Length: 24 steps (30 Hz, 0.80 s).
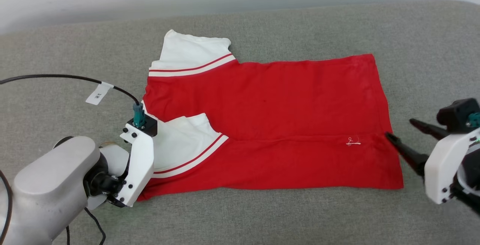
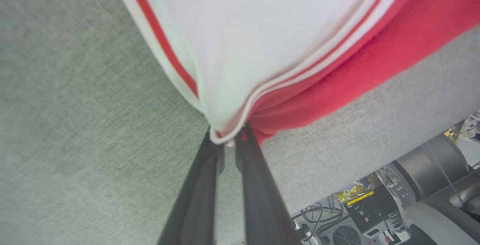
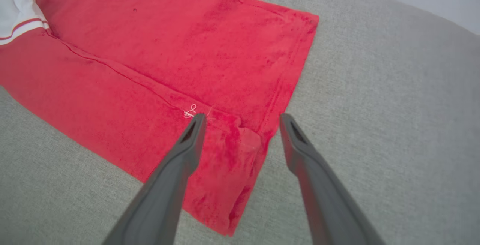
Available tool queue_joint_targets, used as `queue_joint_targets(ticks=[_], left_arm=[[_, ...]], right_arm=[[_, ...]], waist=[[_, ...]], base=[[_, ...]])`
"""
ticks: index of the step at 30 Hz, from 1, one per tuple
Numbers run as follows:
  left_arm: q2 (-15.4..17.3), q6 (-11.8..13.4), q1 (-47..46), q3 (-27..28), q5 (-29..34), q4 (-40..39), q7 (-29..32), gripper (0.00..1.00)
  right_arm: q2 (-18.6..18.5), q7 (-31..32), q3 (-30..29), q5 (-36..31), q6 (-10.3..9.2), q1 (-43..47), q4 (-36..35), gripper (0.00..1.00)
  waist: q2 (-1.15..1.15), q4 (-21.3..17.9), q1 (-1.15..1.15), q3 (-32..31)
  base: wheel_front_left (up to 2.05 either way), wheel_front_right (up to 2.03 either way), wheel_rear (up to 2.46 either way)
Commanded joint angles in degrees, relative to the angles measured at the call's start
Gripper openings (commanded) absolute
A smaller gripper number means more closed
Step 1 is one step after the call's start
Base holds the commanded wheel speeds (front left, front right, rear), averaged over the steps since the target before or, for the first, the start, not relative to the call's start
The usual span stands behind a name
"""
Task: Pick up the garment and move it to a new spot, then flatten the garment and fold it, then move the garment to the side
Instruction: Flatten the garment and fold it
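**Your left gripper (image 2: 227, 142) has the red jersey (image 1: 281, 98) pinched at its sleeve end; your right gripper (image 1: 399, 128) is wide open at its hem end.**

The jersey lies flat and lengthwise, with its near strip folded over the top and a white sleeve (image 1: 183, 140) on that fold. A grey cloth-covered table top sits under the jersey and shows all round it. In the left wrist view your two dark fingers (image 2: 258, 185) are nearly closed on a bunched corner of jersey, white striped trim plus red cloth. Your right gripper holds nothing. One tip is over the jersey by a white thread squiggle (image 3: 190, 110) and the other is just off the jersey's hem edge. I can't tell whether either tip touches the cloth.
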Motion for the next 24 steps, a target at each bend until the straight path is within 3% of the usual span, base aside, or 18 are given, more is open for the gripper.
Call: queue_joint_targets(ticks=[1, 9, 14, 19, 24], left_arm=[[-0.4, -0.3, 2.0, -0.8, -0.3, -0.2, -0.5, 0.00], [2.8, -1.0, 0.2, -0.3, -0.7, -5.8, -1.3, 0.00], [3.6, -0.9, -0.3, 0.0, -0.5, -8.5, -1.6, 0.00], [3.1, -0.6, -1.1, 0.3, 0.2, -10.0, -2.2, 0.00], [3.3, -0.5, -1.9, 0.4, 1.0, -10.9, -2.3, 0.00]], right_arm=[[-1.4, 1.0, -0.2, 0.3, -0.04, -1.3, -0.7, 1.00], [-10.8, 16.4, 1.2, 6.3, -0.04, -4.8, -4.4, 1.00], [-13.7, 28.4, 3.3, 9.9, -0.04, -5.7, -3.7, 1.00], [-10.8, 32.7, 3.6, 11.0, -0.04, -5.8, -0.4, 1.00], [-6.8, 33.2, 4.2, 10.7, -0.04, -5.9, 3.4, 1.00]], waist=[[0.00, 0.3, 0.01, -1.0], [0.00, 1.7, 0.01, -2.4], [0.00, 2.6, 0.01, -1.5], [0.00, 3.6, 0.01, 0.4], [0.00, 4.6, 0.01, 2.6]], base=[[0.00, 0.00, 0.00], [0.00, 0.00, 0.00], [0.00, 0.00, 0.00], [0.00, 0.00, 0.00], [0.00, 0.00, 0.00]])
